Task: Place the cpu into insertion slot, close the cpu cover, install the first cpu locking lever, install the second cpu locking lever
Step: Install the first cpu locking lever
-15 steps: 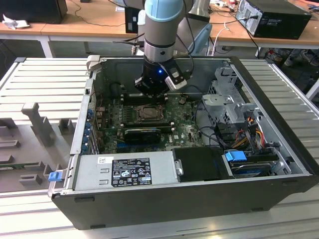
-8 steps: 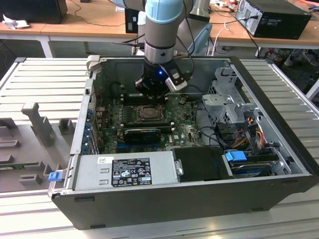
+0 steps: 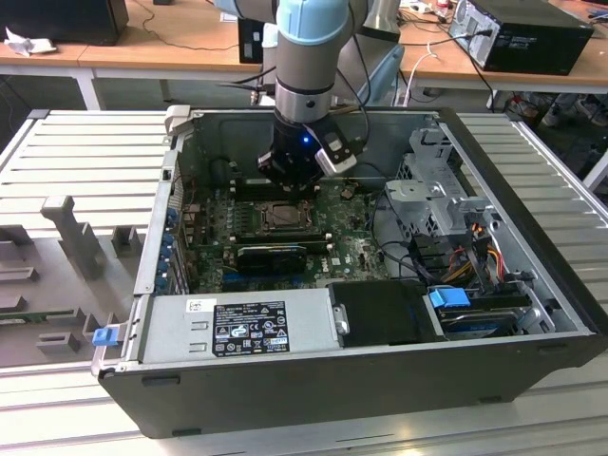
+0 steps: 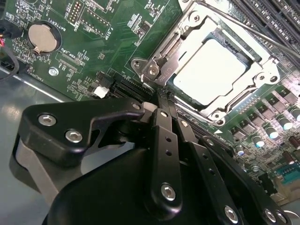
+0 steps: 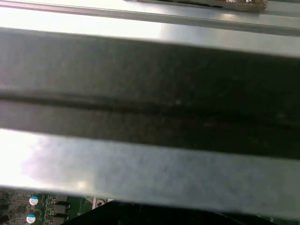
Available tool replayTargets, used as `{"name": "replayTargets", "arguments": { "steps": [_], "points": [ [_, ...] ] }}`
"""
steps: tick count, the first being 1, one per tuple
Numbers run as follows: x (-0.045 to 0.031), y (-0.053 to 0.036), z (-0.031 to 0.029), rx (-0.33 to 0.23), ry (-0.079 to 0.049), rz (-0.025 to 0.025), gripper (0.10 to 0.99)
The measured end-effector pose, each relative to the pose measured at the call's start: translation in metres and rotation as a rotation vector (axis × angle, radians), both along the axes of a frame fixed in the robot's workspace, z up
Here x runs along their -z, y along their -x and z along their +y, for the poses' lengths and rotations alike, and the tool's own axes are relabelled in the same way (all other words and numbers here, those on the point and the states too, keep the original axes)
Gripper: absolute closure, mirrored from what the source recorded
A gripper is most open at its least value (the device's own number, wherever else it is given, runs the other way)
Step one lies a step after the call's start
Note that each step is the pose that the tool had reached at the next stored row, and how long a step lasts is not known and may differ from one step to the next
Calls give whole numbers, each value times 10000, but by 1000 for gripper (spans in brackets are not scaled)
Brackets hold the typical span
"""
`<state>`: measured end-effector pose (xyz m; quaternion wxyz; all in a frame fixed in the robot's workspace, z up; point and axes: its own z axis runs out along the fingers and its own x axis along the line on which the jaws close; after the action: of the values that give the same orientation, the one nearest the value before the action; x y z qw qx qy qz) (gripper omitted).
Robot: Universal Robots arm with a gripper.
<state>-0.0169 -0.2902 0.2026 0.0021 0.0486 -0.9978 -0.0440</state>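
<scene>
On the ribbed grey surface (image 3: 532, 152) your open black computer case (image 3: 380, 380) exposes the green board. The black pincer (image 4: 168, 108), fingers pressed narrow and empty, hovers just beside the square silver metal cover (image 4: 262, 70), which lies closed over the pale square cpu (image 4: 211, 70) seated in its socket.

Pale blue arm (image 3: 306, 28), black screw-studded fingers (image 4: 161, 140)

cpu (image 4: 211, 70) in insertion slot (image 4: 265, 58) under closed cpu cover (image 4: 183, 44), pincer (image 4: 161, 101) just beside its edge
</scene>
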Motion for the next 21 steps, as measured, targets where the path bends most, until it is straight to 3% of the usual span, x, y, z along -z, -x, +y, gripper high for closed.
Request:
{"name": "replayTargets", "arguments": {
  "steps": [4, 9, 12, 15, 21],
  "points": [
    [19, -1, 4, -1, 32, 4, 980],
    [18, -6, 16, -4, -140, 0, 980],
    [-38, -6, 20, -6, -138, -1, 980],
    [-179, -6, 21, -5, -133, 2, 980],
    [-193, -6, 0, -5, -134, 1, 980]
  ]
}}
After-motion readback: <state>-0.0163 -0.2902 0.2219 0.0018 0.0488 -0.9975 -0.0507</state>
